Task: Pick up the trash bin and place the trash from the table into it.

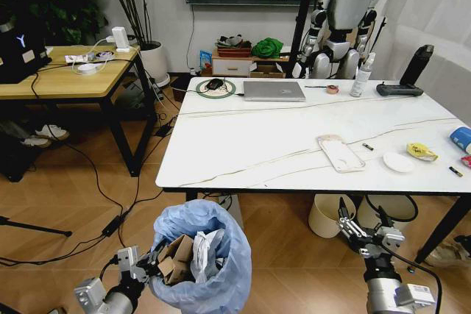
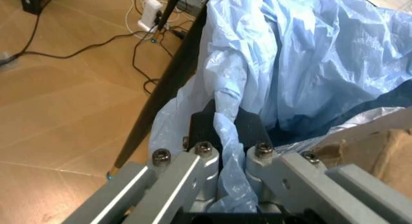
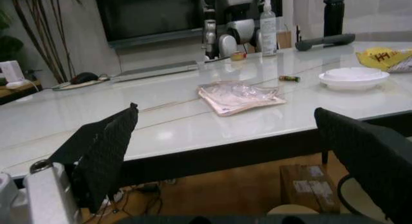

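Trash bin (image 1: pixel 202 270) sits lowest in the head view, in front of the table's near edge, lined with crinkly light-blue bag; brown cardboard piece (image 1: pixel 174 259) and crumpled white tissue (image 1: pixel 206 249) stick out of its mouth. Left pincer (image 1: pixel 144 268) is at the bin's left rim, clamped on the rim with bag plastic bunched between its fingers (image 2: pixel 250 132). Left wrist view: blue bag (image 2: pixel 302 55) fills beyond the fingers, cardboard edge (image 2: pixel 379 156) visible inside. Right pincer (image 1: pixel 365 223) hangs below the table's front edge on the right side, spread wide, holding nothing; its two black pads (image 3: pixel 103 147) frame the table top in the right wrist view. Table (image 1: pixel 265 145) is white marble-look. Trash on it, right part: clear plastic packet (image 1: pixel 340 152), white dish-like piece (image 1: pixel 399 162), yellow wrapper (image 1: pixel 422 152), blue paper cup (image 1: pixel 461 137) at the right edge. Silver laptop (image 1: pixel 274 90) lies at the far side, spray bottle (image 1: pixel 361 76) near it.
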`<state>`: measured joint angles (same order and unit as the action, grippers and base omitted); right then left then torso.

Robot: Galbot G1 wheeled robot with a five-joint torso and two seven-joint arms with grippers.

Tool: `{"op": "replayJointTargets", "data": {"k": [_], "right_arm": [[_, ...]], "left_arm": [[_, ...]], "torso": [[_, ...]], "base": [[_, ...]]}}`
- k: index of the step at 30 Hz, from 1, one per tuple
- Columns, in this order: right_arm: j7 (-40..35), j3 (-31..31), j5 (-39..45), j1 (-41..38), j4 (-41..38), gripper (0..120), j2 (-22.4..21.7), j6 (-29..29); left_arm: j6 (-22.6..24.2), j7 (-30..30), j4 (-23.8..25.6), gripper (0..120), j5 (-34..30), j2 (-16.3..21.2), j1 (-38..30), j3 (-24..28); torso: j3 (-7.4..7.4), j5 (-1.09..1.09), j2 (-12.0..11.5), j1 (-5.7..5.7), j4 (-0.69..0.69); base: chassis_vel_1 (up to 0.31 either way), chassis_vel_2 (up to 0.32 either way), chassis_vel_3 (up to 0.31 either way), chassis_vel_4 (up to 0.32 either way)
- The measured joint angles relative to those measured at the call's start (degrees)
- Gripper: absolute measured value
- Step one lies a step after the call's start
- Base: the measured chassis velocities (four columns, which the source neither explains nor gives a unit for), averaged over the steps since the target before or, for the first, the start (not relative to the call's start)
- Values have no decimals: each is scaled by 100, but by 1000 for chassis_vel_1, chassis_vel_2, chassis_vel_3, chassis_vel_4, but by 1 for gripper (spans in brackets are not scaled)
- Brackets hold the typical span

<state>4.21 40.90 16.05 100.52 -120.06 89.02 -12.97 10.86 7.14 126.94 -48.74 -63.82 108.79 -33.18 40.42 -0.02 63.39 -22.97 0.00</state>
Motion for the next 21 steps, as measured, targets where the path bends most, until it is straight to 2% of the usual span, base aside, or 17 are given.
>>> {"op": "replayJointTargets", "data": {"k": [10,21], "right_arm": [[60,-23,8,13,-7,100,-21,-43],[63,-11,170,44,-72,100,-106,-50]], "left_arm": [[-21,-49,90,0,103,-9,76,1],[-42,-72,122,0,188,-56,120,18]], "torso": [[0,2,0,0,-1],[0,1,0,0,0]], "base": [[-94,-90,82,89],[-2,-4,5,0]]}}
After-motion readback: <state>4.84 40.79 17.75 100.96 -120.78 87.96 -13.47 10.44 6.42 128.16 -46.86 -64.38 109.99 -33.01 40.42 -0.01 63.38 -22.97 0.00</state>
